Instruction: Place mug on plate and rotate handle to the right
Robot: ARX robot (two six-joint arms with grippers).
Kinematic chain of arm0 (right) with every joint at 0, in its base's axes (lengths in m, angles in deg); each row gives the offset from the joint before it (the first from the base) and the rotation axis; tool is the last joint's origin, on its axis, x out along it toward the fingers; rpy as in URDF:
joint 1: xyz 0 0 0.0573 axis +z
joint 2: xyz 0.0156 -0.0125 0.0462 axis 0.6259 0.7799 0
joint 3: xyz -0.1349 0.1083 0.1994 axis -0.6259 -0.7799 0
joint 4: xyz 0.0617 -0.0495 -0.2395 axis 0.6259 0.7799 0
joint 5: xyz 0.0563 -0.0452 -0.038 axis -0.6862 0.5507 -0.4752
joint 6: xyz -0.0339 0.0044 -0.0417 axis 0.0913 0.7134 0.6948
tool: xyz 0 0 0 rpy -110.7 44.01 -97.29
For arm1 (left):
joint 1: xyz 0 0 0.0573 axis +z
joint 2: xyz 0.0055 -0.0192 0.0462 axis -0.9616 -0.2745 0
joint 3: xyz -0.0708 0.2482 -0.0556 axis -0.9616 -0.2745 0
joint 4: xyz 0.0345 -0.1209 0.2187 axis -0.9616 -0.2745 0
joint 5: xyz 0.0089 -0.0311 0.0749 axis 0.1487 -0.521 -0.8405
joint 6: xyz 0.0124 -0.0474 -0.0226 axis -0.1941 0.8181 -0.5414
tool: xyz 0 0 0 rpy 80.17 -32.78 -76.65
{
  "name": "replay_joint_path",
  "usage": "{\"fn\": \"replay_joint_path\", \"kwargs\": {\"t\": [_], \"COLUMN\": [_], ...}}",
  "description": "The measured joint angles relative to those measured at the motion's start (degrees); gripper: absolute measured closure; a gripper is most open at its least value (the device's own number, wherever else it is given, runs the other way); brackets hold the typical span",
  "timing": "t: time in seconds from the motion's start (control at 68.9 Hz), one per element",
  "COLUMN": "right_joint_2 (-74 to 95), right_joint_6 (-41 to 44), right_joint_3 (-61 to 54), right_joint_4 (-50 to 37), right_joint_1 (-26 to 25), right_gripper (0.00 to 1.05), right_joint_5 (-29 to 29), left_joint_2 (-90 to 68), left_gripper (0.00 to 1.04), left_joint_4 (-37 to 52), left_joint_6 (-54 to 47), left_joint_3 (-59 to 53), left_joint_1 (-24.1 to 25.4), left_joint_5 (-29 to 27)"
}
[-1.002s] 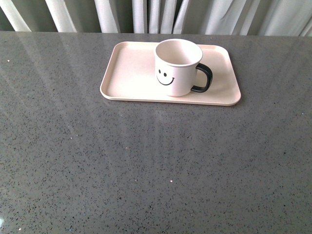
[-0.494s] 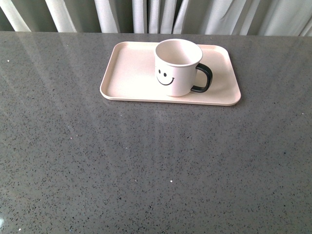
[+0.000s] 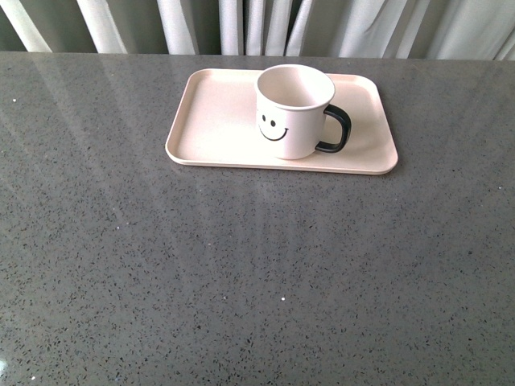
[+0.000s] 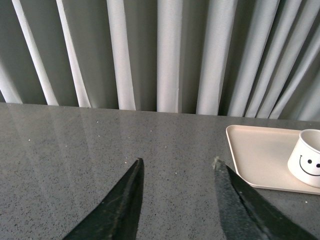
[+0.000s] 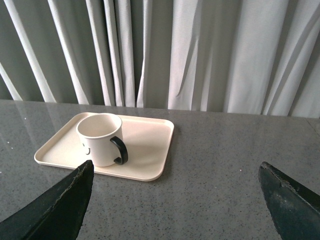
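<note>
Standing upright on the pale pink plate (image 3: 217,121), mouth upward, one cream-white mug (image 3: 294,112) is seen, set to the right of the plate's middle. A black smiley face is printed on the mug's side and is turned toward the robot; it is the only marking that can be made out. The single black handle (image 3: 336,130) is pointed to the robot's right, along the plate's long axis, which runs from left to right across the grey speckled countertop (image 3: 241,273). One mug and one plate are counted, with pleated white curtains (image 3: 241,24) hung behind the far edge. The left gripper (image 4: 178,161) is shown with its two dark fingers spread apart and nothing between them; mug and plate lie ahead of it and outside the gap, past one finger, well apart from both tips. The right gripper (image 5: 175,164) is opened wider, again with nothing held; plate and mug are found ahead of its jaws, nearer one finger than the other and touched by neither.
</note>
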Motion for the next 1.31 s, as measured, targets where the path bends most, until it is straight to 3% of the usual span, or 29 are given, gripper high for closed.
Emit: {"fn": "replay_joint_path", "kwargs": {"t": [0.261, 0.29, 0.363, 0.392, 0.479, 0.624, 0.9, 1.307], "right_joint_2": [0.0, 0.2, 18.5, 26.3, 47.7, 70.4, 103.3, 117.0], "right_joint_6": [0.0, 0.2, 9.6, 12.5, 16.2, 14.8, 4.2, -3.1], "right_joint_3": [0.0, 0.1, 11.0, 13.8, 23.0, 34.7, 59.4, 77.1], "right_joint_4": [0.0, 0.2, 21.1, 20.4, 5.9, -5.7, -2.9, 4.7], "right_joint_1": [0.0, -0.1, -4.2, -4.7, -6.6, -6.0, 2.4, 7.8], "right_gripper": [0.09, 0.09, 0.09, 0.09, 0.09, 0.09, 0.09, 0.09], "right_joint_5": [0.0, -0.3, -17.4, -19.2, -17.4, -13.7, -11.0, -8.5], "left_joint_2": [0.0, 0.0, 0.0, 0.0, 0.0, 0.0, 0.0, 0.0], "left_gripper": [0.08, 0.08, 0.09, 0.09, 0.09, 0.09, 0.09, 0.09], "left_joint_4": [0.0, 0.0, 0.0, 0.0, 0.0, 0.0, 0.0, 0.0], "left_joint_6": [0.0, -0.1, -0.1, 0.0, -0.1, -0.1, -0.1, -0.1], "left_joint_3": [0.0, 0.0, 0.0, 0.0, 0.0, 0.0, 0.0, 0.0], "left_joint_1": [0.0, 0.0, 0.0, 0.0, 0.0, 0.0, 0.0, 0.0], "left_joint_5": [0.0, 0.0, 0.1, 0.0, 0.0, 0.0, 0.0, 0.0]}}
